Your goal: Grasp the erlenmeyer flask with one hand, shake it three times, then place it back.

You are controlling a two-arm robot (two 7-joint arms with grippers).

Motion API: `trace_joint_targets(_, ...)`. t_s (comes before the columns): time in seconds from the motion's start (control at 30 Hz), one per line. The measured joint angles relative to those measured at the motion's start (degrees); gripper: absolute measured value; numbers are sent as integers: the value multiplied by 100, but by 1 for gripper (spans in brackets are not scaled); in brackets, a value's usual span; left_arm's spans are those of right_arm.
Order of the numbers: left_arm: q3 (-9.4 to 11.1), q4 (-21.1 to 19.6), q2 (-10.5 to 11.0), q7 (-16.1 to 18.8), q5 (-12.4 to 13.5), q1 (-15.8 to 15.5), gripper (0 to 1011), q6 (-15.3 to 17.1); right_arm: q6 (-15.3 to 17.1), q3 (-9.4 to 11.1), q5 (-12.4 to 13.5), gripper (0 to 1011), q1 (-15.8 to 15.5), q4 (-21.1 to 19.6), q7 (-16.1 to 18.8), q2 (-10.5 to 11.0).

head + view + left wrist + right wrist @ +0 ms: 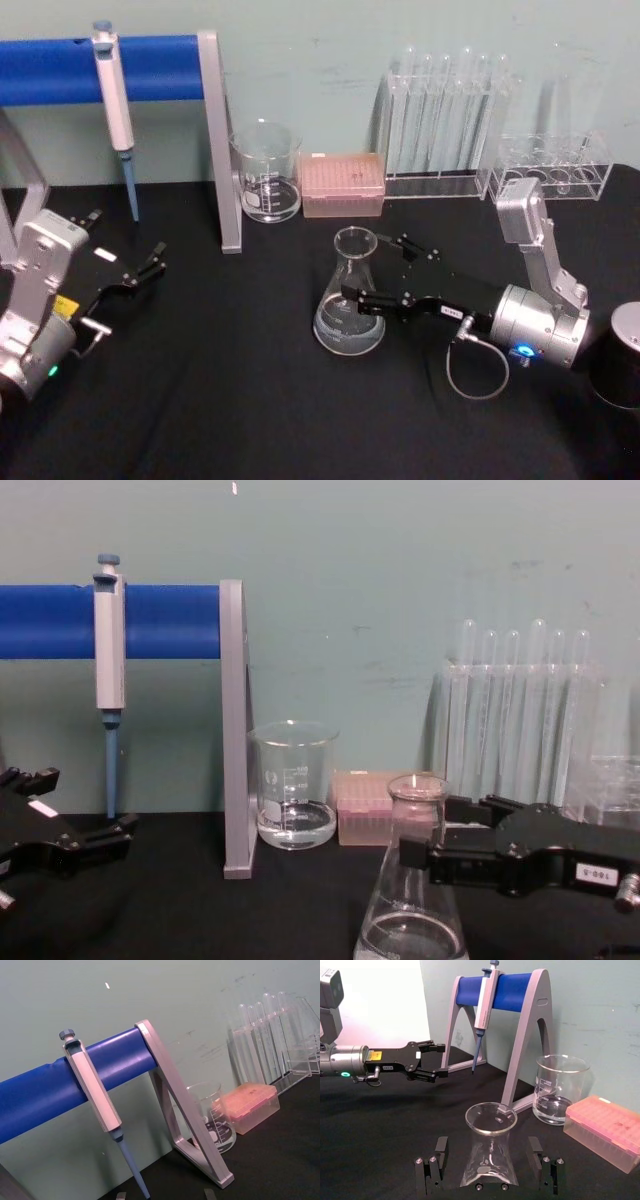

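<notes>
The erlenmeyer flask stands upright on the black table, centre front, with a little clear liquid in its base. My right gripper reaches in from the right and is open, one finger on each side of the flask's cone. In the right wrist view both fingers stand a small gap off the glass. My left gripper rests open and empty at the far left, well away from the flask.
Behind the flask stand a glass beaker, a pink tip box and test tube racks. A pipette hangs on the blue-barred stand at back left. A black cylinder sits at the right edge.
</notes>
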Motion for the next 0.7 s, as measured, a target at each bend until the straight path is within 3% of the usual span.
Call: trace_joint_targets(0.7,0,0,0,0,0,0,1001,0,-27,-105,23,1003,240,283,189,-105)
